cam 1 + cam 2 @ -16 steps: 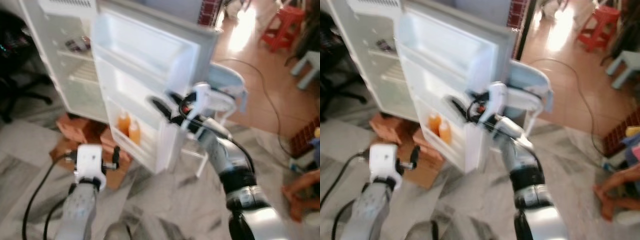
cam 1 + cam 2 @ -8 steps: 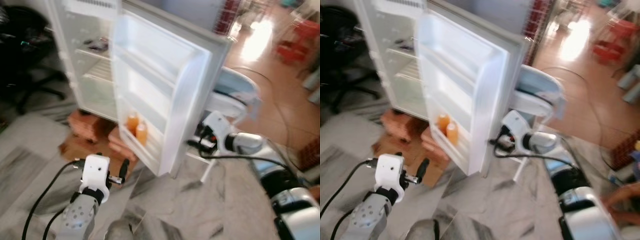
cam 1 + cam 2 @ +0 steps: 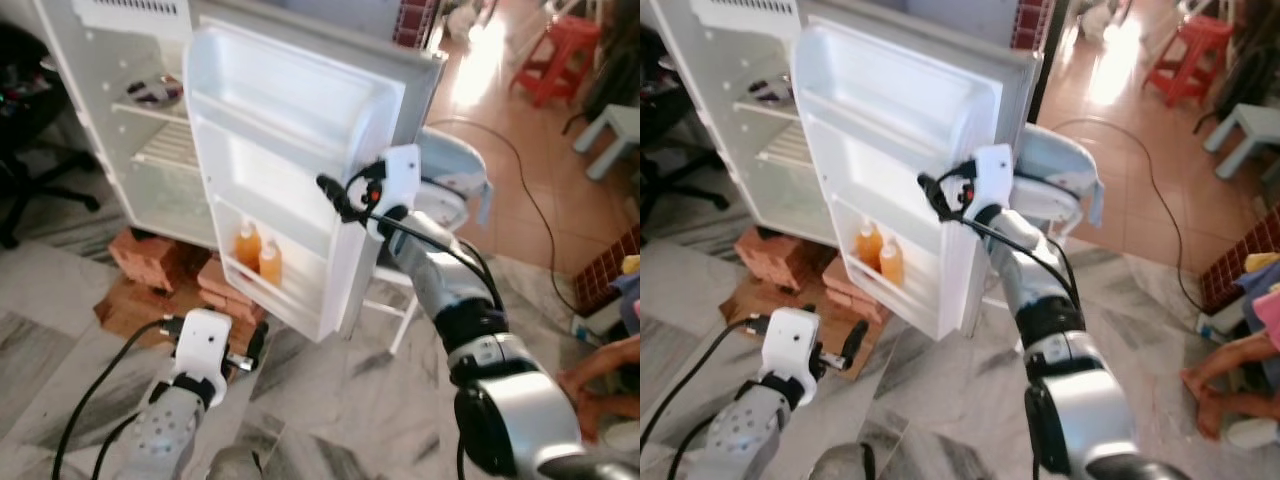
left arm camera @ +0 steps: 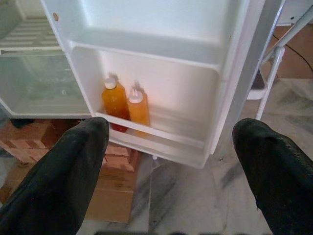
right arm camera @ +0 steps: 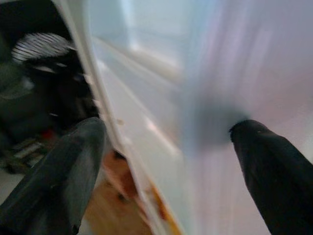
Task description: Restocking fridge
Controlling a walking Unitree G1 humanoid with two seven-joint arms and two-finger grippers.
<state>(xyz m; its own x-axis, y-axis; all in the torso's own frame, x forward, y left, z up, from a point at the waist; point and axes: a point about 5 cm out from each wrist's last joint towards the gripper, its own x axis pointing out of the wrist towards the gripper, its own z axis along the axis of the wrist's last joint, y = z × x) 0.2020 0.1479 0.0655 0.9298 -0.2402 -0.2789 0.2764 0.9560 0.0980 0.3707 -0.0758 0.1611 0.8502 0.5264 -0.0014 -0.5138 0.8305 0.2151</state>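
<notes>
The small white fridge (image 3: pixel 120 150) stands open, its door (image 3: pixel 290 110) swung toward me. Two orange bottles (image 3: pixel 258 253) stand side by side in the door's bottom shelf, also seen in the left wrist view (image 4: pixel 126 103). My right gripper (image 3: pixel 337 196) is raised at the door's free edge, at mid height. It is open, and the door's edge (image 5: pixel 195 98) lies blurred between its fingers. My left gripper (image 4: pixel 168 166) hangs low near the floor, open and empty, pointed at the door's bottom shelf from a distance.
Bricks (image 3: pixel 150 262) and a cardboard sheet (image 3: pixel 125 305) lie under the fridge. A white chair (image 3: pixel 455 195) stands behind the door. A black cable (image 3: pixel 530 200) crosses the tiled floor, a red stool (image 3: pixel 565 55) sits far right, and a person's bare legs are at the right edge.
My right gripper has moved from beside the door's outer edge back to the edge at mid height. The camera has swung; the left arm stays low.
</notes>
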